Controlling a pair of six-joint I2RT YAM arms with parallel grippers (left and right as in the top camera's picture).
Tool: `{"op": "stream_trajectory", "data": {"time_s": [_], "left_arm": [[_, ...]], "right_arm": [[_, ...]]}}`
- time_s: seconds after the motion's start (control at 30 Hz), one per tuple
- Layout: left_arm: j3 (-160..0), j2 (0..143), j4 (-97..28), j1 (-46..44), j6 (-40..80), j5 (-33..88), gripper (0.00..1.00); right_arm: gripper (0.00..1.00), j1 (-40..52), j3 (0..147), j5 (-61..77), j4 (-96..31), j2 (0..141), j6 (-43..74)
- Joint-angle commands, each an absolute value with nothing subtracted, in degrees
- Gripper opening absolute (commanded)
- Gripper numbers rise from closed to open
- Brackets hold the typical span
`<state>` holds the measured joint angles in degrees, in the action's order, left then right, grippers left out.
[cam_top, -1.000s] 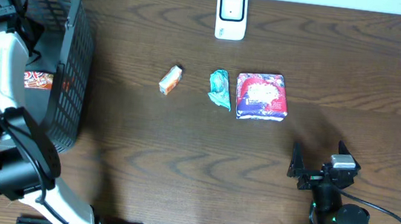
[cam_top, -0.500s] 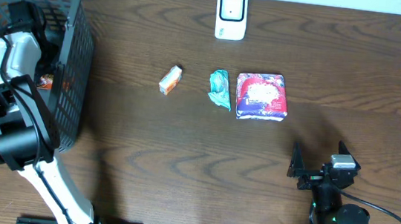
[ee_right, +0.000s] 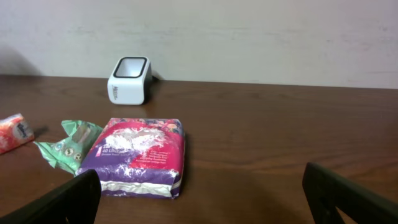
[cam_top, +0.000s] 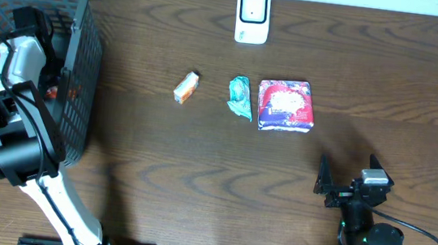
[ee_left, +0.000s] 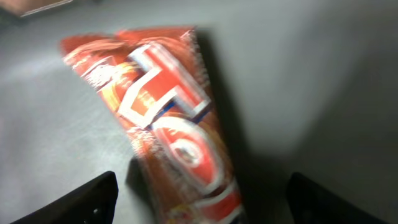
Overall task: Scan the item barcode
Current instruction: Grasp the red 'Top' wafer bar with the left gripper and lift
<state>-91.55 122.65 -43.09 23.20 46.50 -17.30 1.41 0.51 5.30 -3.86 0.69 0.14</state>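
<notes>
A red snack packet [ee_left: 168,124] with white lettering lies on the grey floor of the basket, blurred in the left wrist view. My left gripper [ee_left: 202,202] hangs over it, open, a finger on each side of the packet's near end and not touching it. From overhead only a sliver of the packet [cam_top: 53,89] shows beside my left arm [cam_top: 13,60]. The white barcode scanner [cam_top: 252,16] stands at the table's far edge. My right gripper [cam_top: 348,173] rests open near the front right, holding nothing.
The dark mesh basket [cam_top: 79,59] fills the left end of the table. In a row mid-table lie an orange packet [cam_top: 186,86], a green packet [cam_top: 239,97] and a purple-pink pack [cam_top: 286,105]. The scanner [ee_right: 129,79] stands behind them.
My left arm has swung right and down inside the basket onto the red packet, and its jaws have narrowed a little. The right arm has not moved.
</notes>
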Motion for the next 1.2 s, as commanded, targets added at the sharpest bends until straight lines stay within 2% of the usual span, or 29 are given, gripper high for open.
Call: {"op": "stream_trajectory", "data": {"time_s": [0.0, 0.03, 0.13, 0.3, 0.33, 0.37, 0.4, 0.47, 0.5, 0.53, 0.57, 0.67, 0.7, 0.73, 0.8, 0.83, 1.17], "left_arm": [[-89.45, 124.36, -46.96, 23.40, 45.65, -17.45, 0.81], [-89.45, 124.36, -47.68, 23.40, 45.12, -17.45, 0.77], [-89.41, 124.36, -48.66, 23.40, 41.50, -17.45, 0.48], [-89.41, 124.36, -49.25, 23.40, 37.87, -17.45, 0.46], [-89.41, 124.36, -49.28, 23.40, 37.50, -17.45, 0.44], [-89.41, 124.36, -49.36, 23.40, 37.47, -17.43, 0.37], [-89.41, 124.36, -49.50, 23.40, 37.47, -17.43, 0.35], [-89.41, 124.36, -49.47, 23.40, 37.47, -17.43, 0.36], [-89.41, 124.36, -49.45, 23.40, 37.50, -17.43, 0.44], [-89.41, 124.36, -49.41, 23.40, 37.50, -17.43, 0.62], [-89.41, 124.36, -49.28, 23.42, 37.50, -17.43, 0.66], [-89.36, 124.36, -49.04, 23.40, 37.50, -17.43, 0.67], [-89.36, 124.36, -49.04, 23.40, 37.50, -17.43, 0.57], [-89.36, 124.36, -49.06, 23.40, 37.47, -17.43, 0.38], [-89.36, 124.36, -49.23, 23.40, 37.50, -17.43, 0.10], [-89.36, 124.36, -49.28, 23.40, 37.47, -17.43, 0.08], [-92.82, 117.84, -48.97, 23.46, 32.12, -17.45, 0.07]], "right_arm": [[0.99, 1.91, 0.32, 5.04, -3.99, 0.38, -0.49], [0.99, 1.91, 0.32, 5.04, -3.99, 0.38, -0.49], [0.99, 1.91, 0.32, 5.04, -3.99, 0.38, -0.49], [0.99, 1.91, 0.32, 5.04, -3.99, 0.38, -0.49], [0.99, 1.91, 0.32, 5.04, -3.99, 0.38, -0.49], [0.99, 1.91, 0.32, 5.04, -3.99, 0.38, -0.49], [0.99, 1.91, 0.32, 5.04, -3.99, 0.38, -0.49], [0.99, 1.91, 0.32, 5.04, -3.99, 0.38, -0.49], [0.99, 1.91, 0.32, 5.04, -3.99, 0.38, -0.49], [0.99, 1.91, 0.32, 5.04, -3.99, 0.38, -0.49], [0.99, 1.91, 0.32, 5.04, -3.99, 0.38, -0.49], [0.99, 1.91, 0.32, 5.04, -3.99, 0.38, -0.49], [0.99, 1.91, 0.32, 5.04, -3.99, 0.38, -0.49], [0.99, 1.91, 0.32, 5.04, -3.99, 0.38, -0.49], [0.99, 1.91, 0.32, 5.04, -3.99, 0.38, -0.49], [0.99, 1.91, 0.32, 5.04, -3.99, 0.38, -0.49], [0.99, 1.91, 0.32, 5.04, -3.99, 0.38, -0.49]]}}
